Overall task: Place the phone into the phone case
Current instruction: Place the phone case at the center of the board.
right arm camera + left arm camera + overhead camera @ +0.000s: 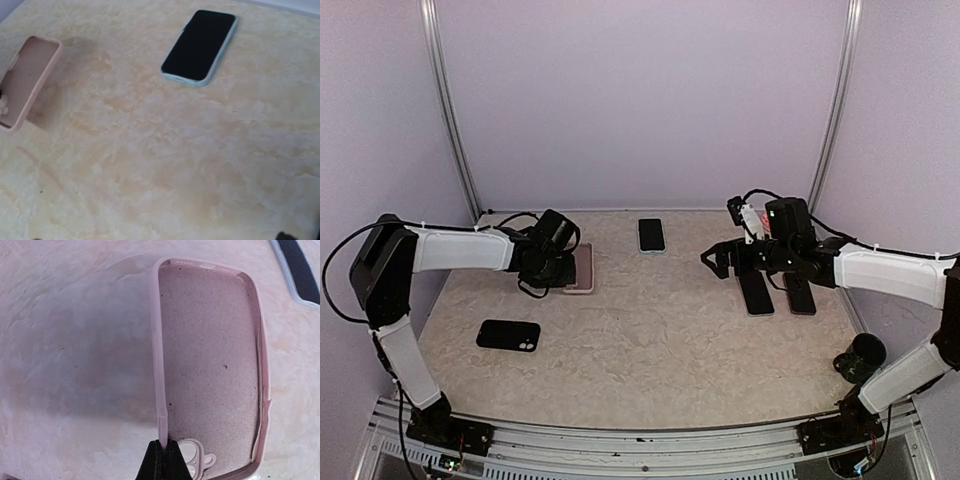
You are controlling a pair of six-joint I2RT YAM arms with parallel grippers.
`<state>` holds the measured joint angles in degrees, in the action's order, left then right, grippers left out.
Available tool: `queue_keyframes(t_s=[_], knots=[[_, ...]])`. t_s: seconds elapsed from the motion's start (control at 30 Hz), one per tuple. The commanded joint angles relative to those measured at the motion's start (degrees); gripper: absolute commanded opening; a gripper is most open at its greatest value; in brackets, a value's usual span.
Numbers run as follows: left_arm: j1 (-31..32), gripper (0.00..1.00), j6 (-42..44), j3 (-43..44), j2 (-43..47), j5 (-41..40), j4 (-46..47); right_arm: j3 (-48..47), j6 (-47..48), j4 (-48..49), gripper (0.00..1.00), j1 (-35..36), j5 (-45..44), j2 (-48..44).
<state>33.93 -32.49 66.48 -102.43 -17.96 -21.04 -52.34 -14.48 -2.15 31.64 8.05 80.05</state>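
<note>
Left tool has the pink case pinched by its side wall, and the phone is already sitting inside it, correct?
No, one thing is off. The left tool does pinch the pink case by its side wall, but the case is empty; the left wrist view shows only bare lining inside.

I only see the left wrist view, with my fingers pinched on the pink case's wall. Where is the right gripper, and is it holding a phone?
Observer: The right gripper hovers open and empty over the right side of the table.
Operator: Which phone is nearest the case?
Observer: The blue-edged phone, screen up near the back edge, to the right of the pink case.
Operator: Anything else out there?
Observer: A black phone or case lies at the near left, and two dark slabs lie under the right arm.
</note>
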Motion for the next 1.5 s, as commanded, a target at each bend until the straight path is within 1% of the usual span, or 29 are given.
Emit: queue_keyframes(t_s=[0.0, 0.13, 0.4, 0.5, 0.7, 0.83, 0.97, 1.1, 1.23, 1.33, 1.4, 1.47], knots=[[5.2, 0.00, 12.9, 3.4, 1.4, 3.2, 4.9, 1.6, -0.3, -0.5, 0.99, -1.6, -1.2, -3.2], [9.0, 0.00, 20.4, 5.0, -0.1, 8.2, 5.0, 2.0, -0.3, -1.3, 0.99, -2.6, -1.6, -5.0], [16.8, 0.00, 33.6, 6.0, -2.4, 12.1, 3.7, 3.8, -1.2, -1.8, 1.00, -4.7, -3.0, -8.4], [19.3, 0.00, 37.8, 6.1, -3.1, 11.7, 3.2, 4.4, -1.8, -2.4, 1.00, -5.7, -3.7, -8.8], [20.8, 0.00, 42.6, 6.1, -3.0, 16.0, 2.6, 5.7, -4.5, -2.7, 0.99, -8.4, -6.2, -7.1], [21.5, 0.01, 45.2, 5.8, -2.4, 19.0, 1.8, 6.6, -6.0, -1.7, 1.00, -10.2, -4.7, -5.0], [22.9, 0.01, 47.3, 6.7, -4.2, 18.1, -1.7, 7.5, -6.7, -0.4, 0.99, -10.6, -3.6, -5.0], [24.1, 0.03, 48.9, 8.7, -7.5, 14.4, -6.1, 7.3, -6.6, -0.5, 0.99, -10.8, -3.6, -5.3], [24.3, 0.04, 50.4, 9.1, -8.9, 12.5, -7.4, 7.1, -6.4, -0.7, 0.99, -10.9, -3.8, -5.1], [24.3, 0.09, 52.0, 9.5, -8.9, 9.7, -8.0, 7.4, -6.5, -0.6, 0.99, -10.9, -3.7, -4.7], [24.3, 0.20, 52.5, 10.2, -9.2, 7.3, -8.6, 7.6, -6.6, -0.3, 1.00, -10.9, -3.4, -4.6], [24.3, 0.35, 52.5, 10.8, -9.6, 6.0, -9.0, 7.8, -6.7, -0.1, 0.99, -11.0, -3.2, -4.7]])
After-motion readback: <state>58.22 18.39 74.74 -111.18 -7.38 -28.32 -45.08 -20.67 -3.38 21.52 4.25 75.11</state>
